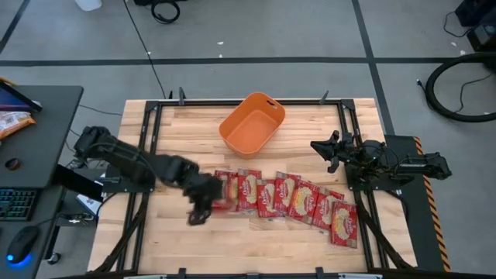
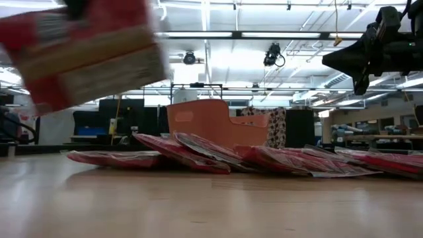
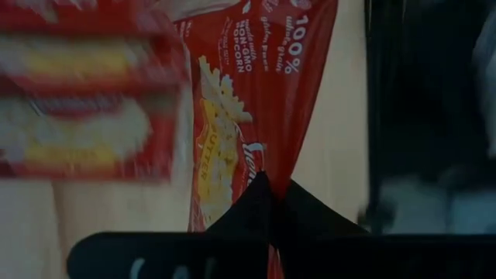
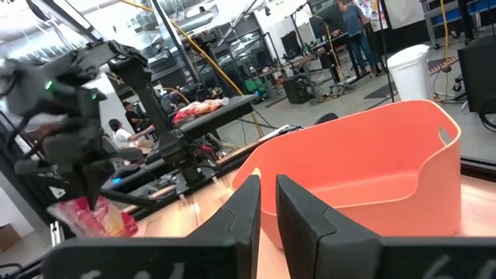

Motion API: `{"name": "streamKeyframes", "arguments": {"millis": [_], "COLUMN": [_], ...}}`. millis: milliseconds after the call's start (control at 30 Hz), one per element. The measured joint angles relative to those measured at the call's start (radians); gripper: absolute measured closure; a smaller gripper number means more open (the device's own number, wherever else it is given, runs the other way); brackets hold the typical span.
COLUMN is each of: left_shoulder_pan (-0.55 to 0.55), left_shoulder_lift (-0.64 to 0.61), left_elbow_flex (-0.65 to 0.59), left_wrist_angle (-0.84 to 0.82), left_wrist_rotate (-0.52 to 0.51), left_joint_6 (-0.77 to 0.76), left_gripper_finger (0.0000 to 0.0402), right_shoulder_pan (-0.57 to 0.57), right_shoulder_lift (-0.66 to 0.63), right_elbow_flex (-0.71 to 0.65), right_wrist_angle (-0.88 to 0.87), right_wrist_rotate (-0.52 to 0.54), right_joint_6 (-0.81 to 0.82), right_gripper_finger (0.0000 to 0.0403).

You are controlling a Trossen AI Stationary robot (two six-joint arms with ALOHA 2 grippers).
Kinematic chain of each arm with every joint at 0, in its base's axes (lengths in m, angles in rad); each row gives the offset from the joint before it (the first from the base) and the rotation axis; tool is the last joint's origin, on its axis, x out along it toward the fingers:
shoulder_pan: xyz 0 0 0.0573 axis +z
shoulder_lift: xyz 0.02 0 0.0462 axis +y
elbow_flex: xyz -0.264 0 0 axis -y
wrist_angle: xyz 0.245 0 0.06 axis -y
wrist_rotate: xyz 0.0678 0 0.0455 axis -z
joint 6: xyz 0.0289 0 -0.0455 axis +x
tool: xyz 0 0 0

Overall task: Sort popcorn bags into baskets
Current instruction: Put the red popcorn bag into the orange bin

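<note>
Pale wooden table (image 1: 155,240) carries a row of small glossy red popcorn packets (image 1: 298,200) lying overlapped toward the near edge, with the smooth orange plastic tub (image 1: 252,124) standing apart behind them. Left end effector (image 1: 208,203) is clamped on one red packet (image 3: 248,101) at the row's left end, lifted clear, presumably for transfer to the tub. Right end effector (image 4: 266,213) waits near the tub, fingers narrowly parted, holding nothing.

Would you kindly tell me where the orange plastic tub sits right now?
In the high view, the orange plastic tub sits at the table's far middle, empty, beyond the row of red popcorn packets and apart from them.
</note>
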Motion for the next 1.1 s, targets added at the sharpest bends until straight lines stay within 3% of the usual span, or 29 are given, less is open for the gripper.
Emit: {"name": "streamKeyframes", "arguments": {"millis": [267,433,567,800,1100], "left_shoulder_pan": [0.185,0.274,0.333,0.398,0.426], "left_shoulder_lift": [0.025,0.028,0.028,0.044,0.111], "left_elbow_flex": [0.000,0.000,0.002,0.050,0.173], "left_wrist_angle": [0.243,0.441,0.583,0.571,0.505], "left_wrist_rotate": [0.002,-0.012,-0.092,-0.246,-0.303], "left_joint_6": [-0.203,-0.229,-0.224,-0.167,-0.137], "left_gripper_finger": [0.0391,0.0391,0.0391,0.0391,0.0391], "right_shoulder_pan": [0.000,0.000,0.000,0.000,0.000], "right_shoulder_lift": [0.000,0.000,0.000,0.000,0.004], "right_elbow_flex": [0.000,0.000,0.000,0.000,0.000], "right_wrist_angle": [0.008,0.013,0.013,0.013,0.027], "right_wrist_rotate": [-0.001,-0.002,-0.002,-0.003,-0.001], "right_joint_6": [0.000,0.000,0.000,0.000,0.000], "right_gripper_finger": [0.0355,0.0355,0.0355,0.0355,0.0355]}}
